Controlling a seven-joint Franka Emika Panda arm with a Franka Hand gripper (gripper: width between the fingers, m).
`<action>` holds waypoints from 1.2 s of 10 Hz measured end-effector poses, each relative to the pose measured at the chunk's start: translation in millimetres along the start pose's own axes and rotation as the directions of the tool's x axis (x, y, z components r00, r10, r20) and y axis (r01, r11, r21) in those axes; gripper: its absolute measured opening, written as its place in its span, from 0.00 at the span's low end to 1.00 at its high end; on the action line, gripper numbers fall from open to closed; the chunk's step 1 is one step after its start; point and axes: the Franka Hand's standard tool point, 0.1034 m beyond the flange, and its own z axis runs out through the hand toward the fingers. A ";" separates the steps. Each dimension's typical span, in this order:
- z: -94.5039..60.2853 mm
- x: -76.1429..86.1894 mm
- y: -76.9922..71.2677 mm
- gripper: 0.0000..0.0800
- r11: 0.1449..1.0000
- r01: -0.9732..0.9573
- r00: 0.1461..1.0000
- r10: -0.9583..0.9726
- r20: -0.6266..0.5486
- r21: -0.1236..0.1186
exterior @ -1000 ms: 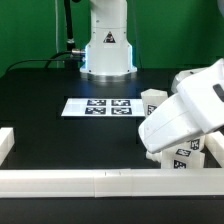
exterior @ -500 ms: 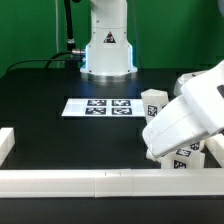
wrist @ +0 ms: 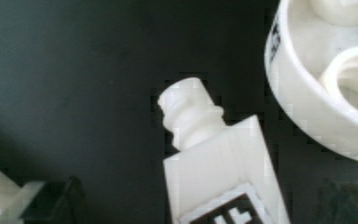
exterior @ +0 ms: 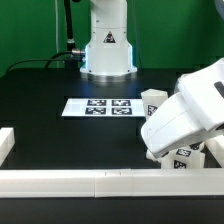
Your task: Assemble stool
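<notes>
Assembly barely begun, we judge: seat (wrist: 304,60) and threaded leg (wrist: 220,175) lie near but unjoined at four o'clock on the table (exterior: 50,140), second leg (exterior: 152,102) stands loose at three o'clock of the marker board (exterior: 98,106), and gripper (wrist: 202,205) hangs jaws wide astride the threaded leg.

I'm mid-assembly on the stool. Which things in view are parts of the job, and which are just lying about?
Part of the job:
- round seat
- leg with a threaded tip, lying beside the seat
- tagged leg, standing near the marker board

Just lying about:
- marker board
- white border bars along the table edge
</notes>
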 end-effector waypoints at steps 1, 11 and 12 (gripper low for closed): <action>-1.7 0.3 2.4 0.81 1.000 -0.005 1.000 0.005 -0.005 -0.001; 17.8 4.9 -3.6 0.81 1.000 0.012 0.999 -0.012 0.031 0.000; 20.1 5.7 -4.5 0.81 1.000 0.014 0.999 -0.014 0.034 0.000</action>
